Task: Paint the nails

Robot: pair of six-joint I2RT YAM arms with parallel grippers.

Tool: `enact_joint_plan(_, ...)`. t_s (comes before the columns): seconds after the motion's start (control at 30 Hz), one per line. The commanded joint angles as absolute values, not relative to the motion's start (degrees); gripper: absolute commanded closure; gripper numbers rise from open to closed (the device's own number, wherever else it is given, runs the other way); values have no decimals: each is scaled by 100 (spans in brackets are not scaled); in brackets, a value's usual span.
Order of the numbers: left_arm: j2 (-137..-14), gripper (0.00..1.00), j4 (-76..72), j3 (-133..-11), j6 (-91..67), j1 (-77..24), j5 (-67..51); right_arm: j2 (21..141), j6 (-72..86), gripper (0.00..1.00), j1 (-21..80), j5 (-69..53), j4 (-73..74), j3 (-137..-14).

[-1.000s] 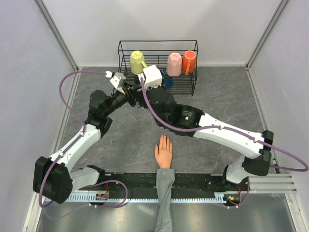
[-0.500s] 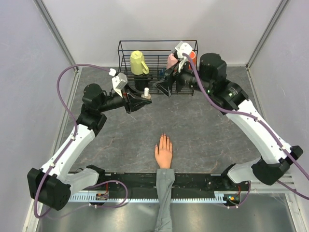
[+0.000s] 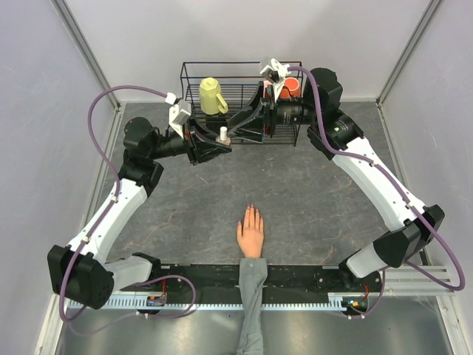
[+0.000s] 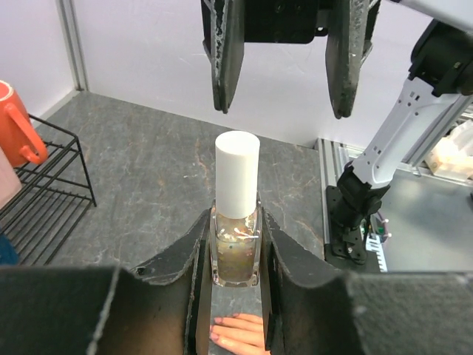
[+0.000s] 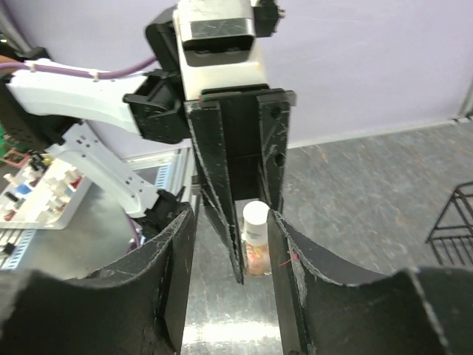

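While the left gripper point(image 3: 219, 145) clamps a white-capped clear glass polish bottle point(image 4: 236, 222) just before the black wire rack point(image 3: 194, 72), the right gripper point(image 3: 236, 127) stands agape; tiny pale-pink nails point(image 3: 251, 209) tip the peach mannequin hand point(image 3: 251, 235), well apart from the rack.

Robot lab cell: plain white panels point(image 3: 244, 37), aluminium posts point(image 3: 85, 52), bolted-down arms point(image 3: 111, 214) on a rail point(image 3: 295, 277).

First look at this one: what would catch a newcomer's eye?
Both arms meet above the back half of the table: the left jaws clamp a white-capped nail polish bottle upright, and the right jaws stand open facing its cap, not touching it. The peach mannequin hand lies flat at the near edge, centre; a black wire rack holding mugs stands at the back.
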State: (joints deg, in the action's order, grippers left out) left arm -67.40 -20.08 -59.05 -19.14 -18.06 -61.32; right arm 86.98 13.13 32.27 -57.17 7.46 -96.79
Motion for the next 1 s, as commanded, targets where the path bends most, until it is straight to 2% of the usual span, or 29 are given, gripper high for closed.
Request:
enact_joint_plan(0.0, -6811, 98, -2767, -6126, -2486, -1784, -6363, 8780, 1723, 50, 3217, -6266, -104, -9563)
enact_joint_plan(0.3, -6891, 98, -2988, -6108, -2619, -1767, -6398, 9000, 1696, 46, 3208, -6082, -158, -9510)
enact_joint_plan(0.4, -6899, 98, -2988, -6100, -2619, -1775, -6363, 9053, 1749, 50, 3217, -6135, -219, -9422)
enact_joint_plan(0.57, -6952, 98, -3129, -6091, -2725, -1767, -6434, 8991, 1679, 50, 3217, -5994, -272, -9272)
enact_joint_plan(0.7, -6979, 98, -3146, -6091, -2751, -1767, -6434, 9026, 1758, 59, 3217, -5959, -395, -9255)
enact_joint_plan(0.73, -6987, 98, -3155, -6091, -2760, -1767, -6442, 9018, 1767, 58, 3217, -5950, -422, -9246)
enact_joint_plan(0.83, -7005, 98, -3138, -6100, -2760, -1767, -6486, 9000, 1872, 47, 3217, -5968, -632, -9150)
enact_joint_plan(0.87, -7022, 98, -3129, -6100, -2768, -1767, -6512, 9000, 1924, 46, 3217, -6003, -685, -9141)
enact_joint_plan(0.97, -7031, 98, -3120, -6100, -2786, -1767, -6556, 9061, 2083, 52, 3217, -6047, -844, -9184)
